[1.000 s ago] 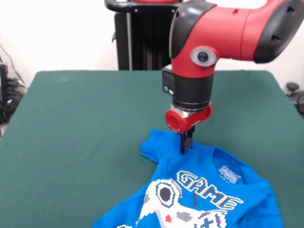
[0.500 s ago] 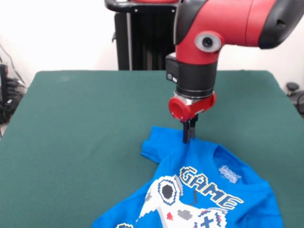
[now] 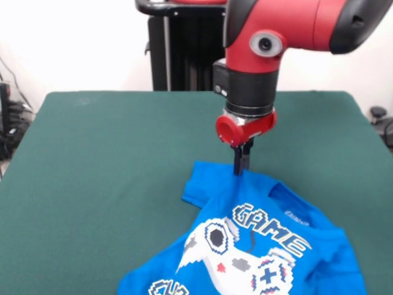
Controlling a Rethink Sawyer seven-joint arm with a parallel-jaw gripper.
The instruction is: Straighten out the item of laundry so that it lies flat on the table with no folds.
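Observation:
The bright blue T-shirt (image 3: 258, 236) lies on the dark green table (image 3: 104, 160) at the near right, print side up, with "GAME" lettering and a white controller print showing. Its shoulder near the collar is pulled up into a small peak. My gripper (image 3: 241, 171) hangs from the red and black arm and is shut on that peak of cloth, just left of the collar. The left sleeve (image 3: 199, 184) lies flat beside it. The shirt's lower part runs out of the picture at the bottom.
The black pedestal (image 3: 184, 46) stands behind the table's far edge. Cables and gear (image 3: 12, 123) lie beyond the table's left edge, and more objects (image 3: 381, 120) beyond its right edge.
The gripper has risen and moved toward the far side with the shoulder cloth in it. The shirt has slid and been drawn along, so more of the print shows.

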